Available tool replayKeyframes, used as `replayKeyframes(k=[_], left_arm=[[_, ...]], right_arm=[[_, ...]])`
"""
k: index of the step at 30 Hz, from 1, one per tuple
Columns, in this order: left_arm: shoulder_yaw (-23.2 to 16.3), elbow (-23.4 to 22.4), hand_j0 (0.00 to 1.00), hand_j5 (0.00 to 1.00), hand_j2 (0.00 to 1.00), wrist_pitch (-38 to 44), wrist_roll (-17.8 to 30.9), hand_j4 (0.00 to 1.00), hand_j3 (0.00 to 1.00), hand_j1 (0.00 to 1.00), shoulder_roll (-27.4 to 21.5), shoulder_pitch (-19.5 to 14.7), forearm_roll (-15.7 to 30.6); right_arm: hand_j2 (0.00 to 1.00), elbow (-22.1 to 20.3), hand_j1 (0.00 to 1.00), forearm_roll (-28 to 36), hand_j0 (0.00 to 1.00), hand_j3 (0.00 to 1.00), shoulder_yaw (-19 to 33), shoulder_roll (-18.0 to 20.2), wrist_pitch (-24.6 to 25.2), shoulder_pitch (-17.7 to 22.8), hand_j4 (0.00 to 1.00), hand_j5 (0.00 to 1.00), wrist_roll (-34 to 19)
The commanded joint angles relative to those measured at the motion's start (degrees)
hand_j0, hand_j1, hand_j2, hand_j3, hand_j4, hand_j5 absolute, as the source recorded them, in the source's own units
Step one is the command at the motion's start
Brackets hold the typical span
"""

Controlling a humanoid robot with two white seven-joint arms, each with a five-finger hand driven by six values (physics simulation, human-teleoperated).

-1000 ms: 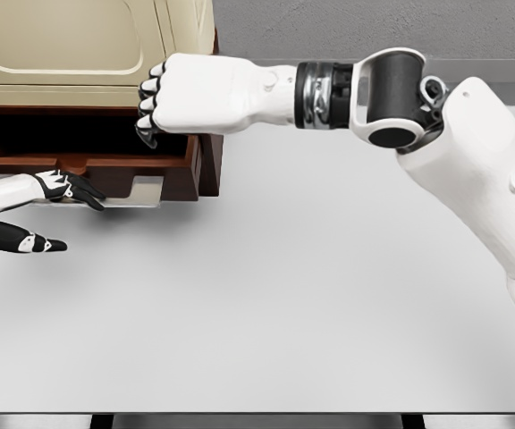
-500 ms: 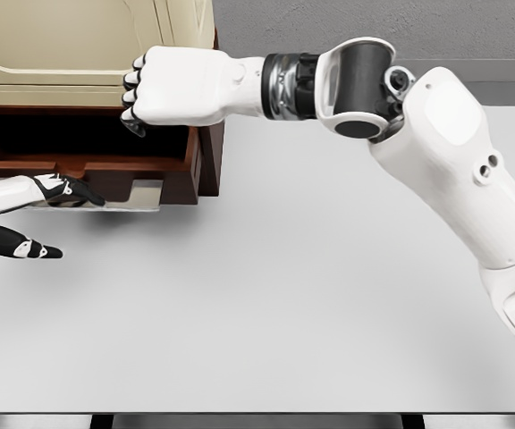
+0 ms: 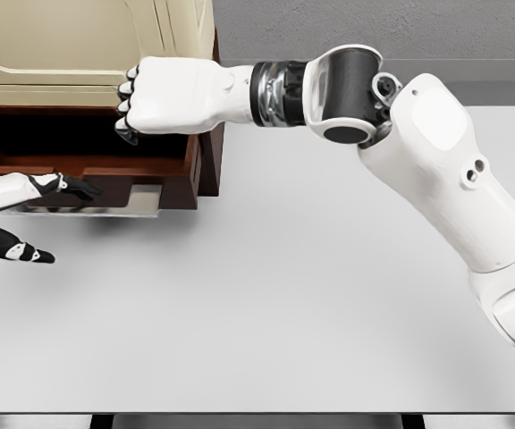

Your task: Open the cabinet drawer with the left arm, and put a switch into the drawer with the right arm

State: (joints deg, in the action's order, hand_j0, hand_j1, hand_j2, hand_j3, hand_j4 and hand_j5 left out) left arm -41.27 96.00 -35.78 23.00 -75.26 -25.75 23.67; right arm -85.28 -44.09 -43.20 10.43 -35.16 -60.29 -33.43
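Head view: the switch itself cannot be made out anywhere; whatever the right hand [image 3: 164,96] may enclose is hidden inside its curled fingers, so whether it grips anything cannot be told. The drawer [image 3: 105,161] of the cabinet [image 3: 88,54] stands pulled out toward the camera, its dark interior showing behind a reddish-brown front panel at the upper left of the picture. The right hand is balled into a fist, knuckles pointing left, and hangs over the right part of the open drawer, in front of the cabinet's cream door. Its arm reaches in from the right edge, bent at the elbow, with the forearm lying roughly level across the top of the picture. The left hand [image 3: 25,210] shows at the left edge, just in front of and below the drawer front, its dark-tipped fingers stretched out and spread apart, holding nothing. Beneath everything lies the pale grey table [image 3: 329,304], with a grey wall behind it.
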Motion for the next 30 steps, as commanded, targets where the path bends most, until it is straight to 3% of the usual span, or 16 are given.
replayKeyframes(k=[1, 10, 15, 17, 22, 30], left_arm=[[0.66, -0.02, 0.95, 0.95, 0.95, 0.78, -0.5, 0.95, 0.95, 0.95, -0.32, 0.0, 2.7], [1.54, 0.15, 0.95, 0.95, 0.95, 0.78, -0.5, 0.95, 0.95, 0.95, -0.85, -0.09, 3.49], [2.33, 0.59, 0.85, 0.85, 0.85, 0.78, -0.42, 0.85, 0.85, 0.85, -1.29, -0.09, 4.02], [2.77, 0.85, 0.84, 0.84, 0.84, 0.78, -0.42, 0.84, 0.84, 0.84, -1.29, -0.09, 4.28], [3.39, 1.73, 0.83, 0.83, 0.83, 0.78, -0.42, 0.83, 0.83, 0.83, -1.73, -0.26, 4.19], [4.18, 3.05, 0.81, 0.81, 0.81, 0.78, -0.42, 0.81, 0.81, 0.81, -2.26, -0.35, 4.19]], right_arm=[[0.6, -0.06, 0.6, 0.14, 0.6, 0.6, 0.22, -0.06, 0.16, 0.0, 0.6, 0.6, -0.94], [0.63, 0.02, 0.63, -2.93, 0.63, 0.63, 0.66, -3.84, 0.16, -0.26, 0.63, 0.63, -1.57], [0.64, 0.2, 0.64, -7.95, 0.64, 0.64, 1.72, -7.0, 0.16, 0.0, 0.64, 0.64, -1.57], [0.74, 0.2, 0.74, -8.3, 0.74, 0.74, 2.24, -6.83, 0.16, 0.0, 0.74, 0.74, -1.57], [0.87, -0.33, 0.87, -8.39, 0.87, 0.87, 3.3, -6.04, 0.16, 0.17, 0.87, 0.87, -1.57], [0.91, -2.09, 0.91, -8.39, 0.91, 0.91, 5.23, -6.3, 0.16, 1.14, 0.91, 0.91, -1.57]])
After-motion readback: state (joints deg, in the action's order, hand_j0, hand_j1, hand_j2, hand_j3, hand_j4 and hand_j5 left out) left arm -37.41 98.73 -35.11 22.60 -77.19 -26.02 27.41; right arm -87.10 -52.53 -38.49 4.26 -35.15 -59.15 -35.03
